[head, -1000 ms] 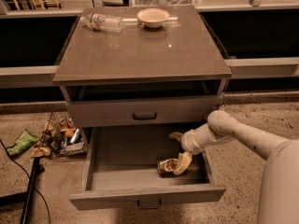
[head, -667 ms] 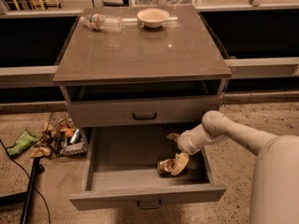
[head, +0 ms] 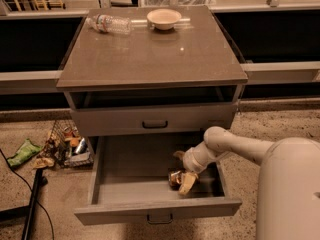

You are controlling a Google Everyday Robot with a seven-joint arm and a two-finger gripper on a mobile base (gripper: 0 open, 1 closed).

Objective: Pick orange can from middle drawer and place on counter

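The orange can point(head: 175, 178) is lying on its side in the open middle drawer point(head: 131, 170), toward the front right. The gripper point(head: 182, 170) is reaching into the drawer with its 2 fingers spread wide, 1 just beside the can, holding nothing. The can is looking light, stiff and slick, likely to roll. Closing across its rounded body at mid-length seems safest before lifting to the table point(head: 150, 59).

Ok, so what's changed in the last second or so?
The hand has come down and slightly left inside the open middle drawer, right against the orange can; it hasn't gripped it yet. The can is lying in the drawer as before; water bottle and bowl on the counter haven't moved.
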